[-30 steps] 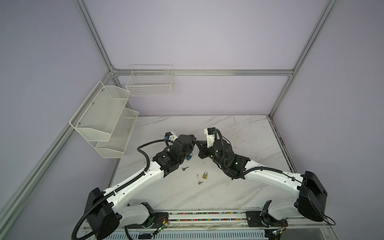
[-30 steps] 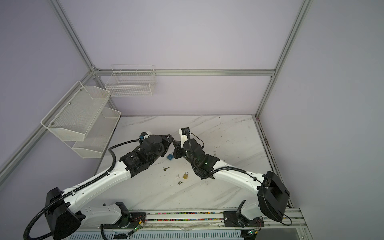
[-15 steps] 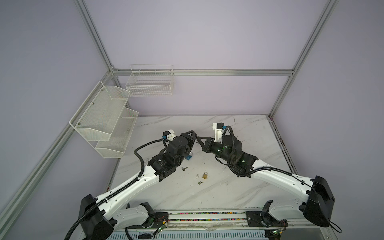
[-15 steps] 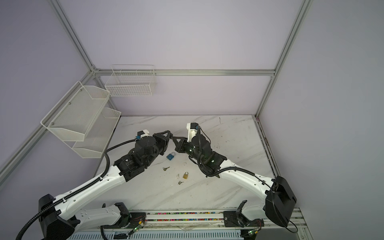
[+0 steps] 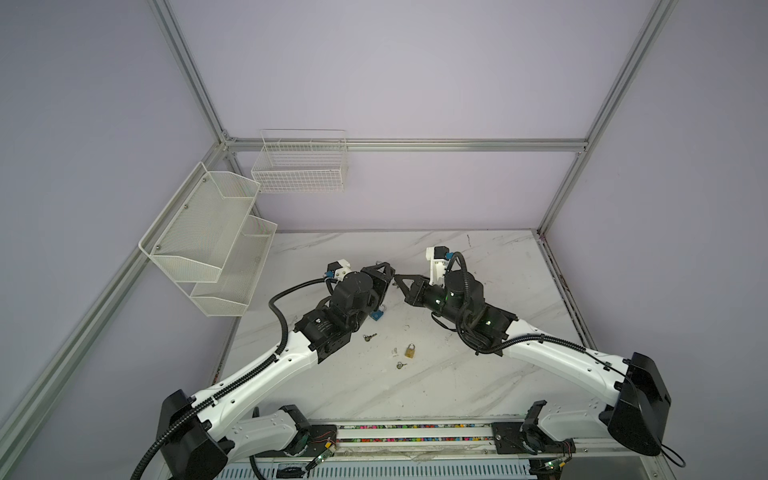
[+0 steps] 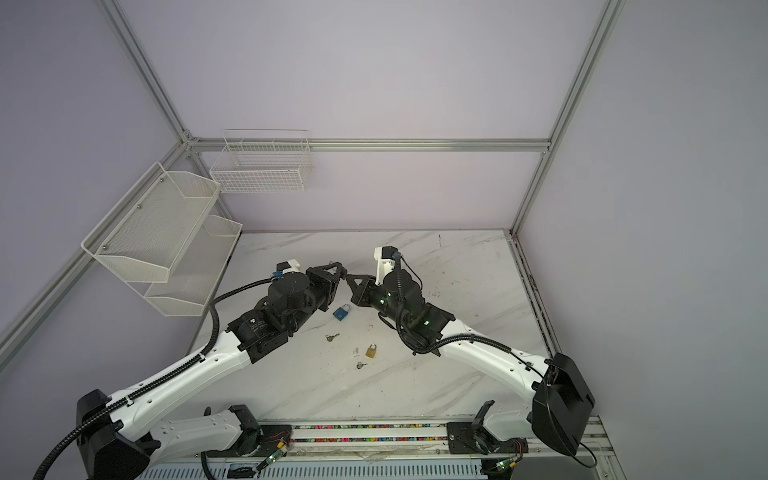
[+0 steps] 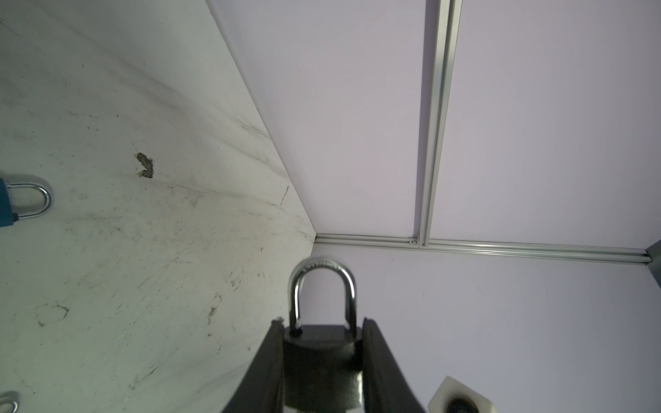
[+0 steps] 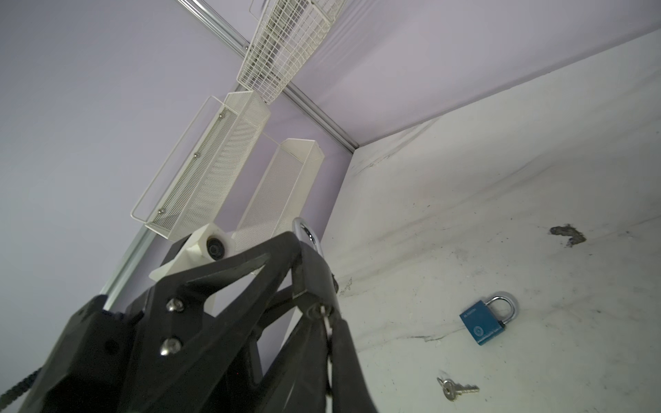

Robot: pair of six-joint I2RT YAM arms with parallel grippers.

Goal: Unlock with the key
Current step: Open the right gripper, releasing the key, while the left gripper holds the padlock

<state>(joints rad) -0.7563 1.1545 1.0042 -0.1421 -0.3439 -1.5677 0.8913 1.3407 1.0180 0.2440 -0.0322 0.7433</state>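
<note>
The black padlock [image 7: 322, 354] is up above the table [image 6: 316, 382], its body clamped in the left gripper [image 7: 322, 321]. The right gripper [image 5: 397, 277] is closed on a key [image 8: 327, 329] whose tip is at the padlock's underside. On the table lie a blue padlock [image 6: 341, 311], a brass padlock [image 6: 371, 351], one loose key [image 6: 331, 337] and a second loose key [image 6: 360, 365]. One wire basket [image 6: 262, 183] and one two-level shelf [image 6: 158, 224] hang on the walls

White links [image 5: 274, 374], black joints [image 5: 353, 291], ribbed black cables [image 5: 241, 379], green lights [image 5: 448, 296], silver screws [image 8: 175, 305] on black left end effector [image 7: 322, 323]
</note>
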